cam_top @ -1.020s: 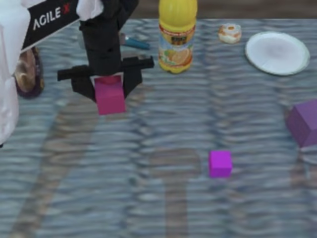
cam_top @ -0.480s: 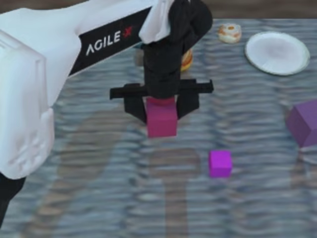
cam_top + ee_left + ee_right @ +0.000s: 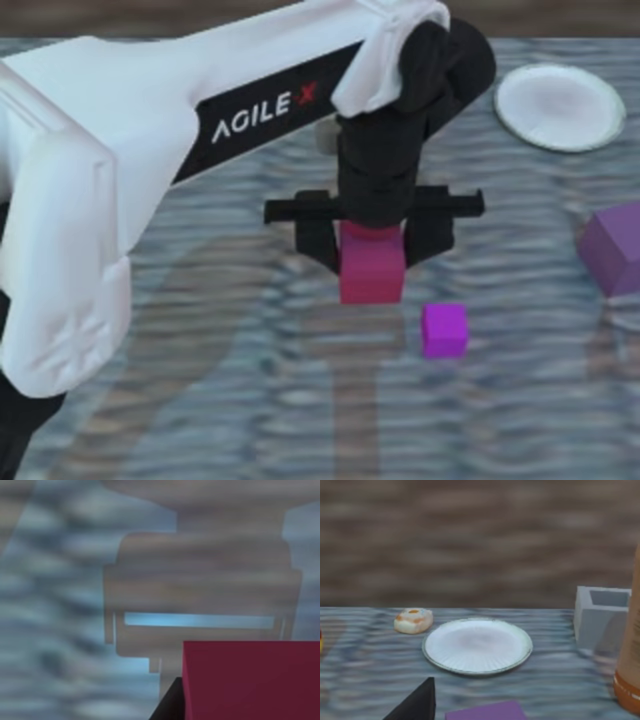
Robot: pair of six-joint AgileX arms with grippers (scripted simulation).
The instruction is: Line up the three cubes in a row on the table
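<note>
Gripping crimson-pink cube [image 3: 371, 272] between left gripper [image 3: 372, 262] fingers, above table [image 3: 200, 400], just beside magenta cube [image 3: 444, 330].

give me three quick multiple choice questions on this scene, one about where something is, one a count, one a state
1. Where is the small bright magenta cube?
A. on the white paper plate
B. on the table, right of the gripped cube
C. in the right gripper

2. How many cubes show in the top view?
A. two
B. three
C. four

3. What is the left gripper doing?
A. shut on the crimson-pink cube
B. open and empty
C. resting on the plate

Key: 1 B, it sits on the blue-grey woven table cover. 2 B, the third is the large dull purple cube. 3 A, black fingers flank the cube's sides.
</note>
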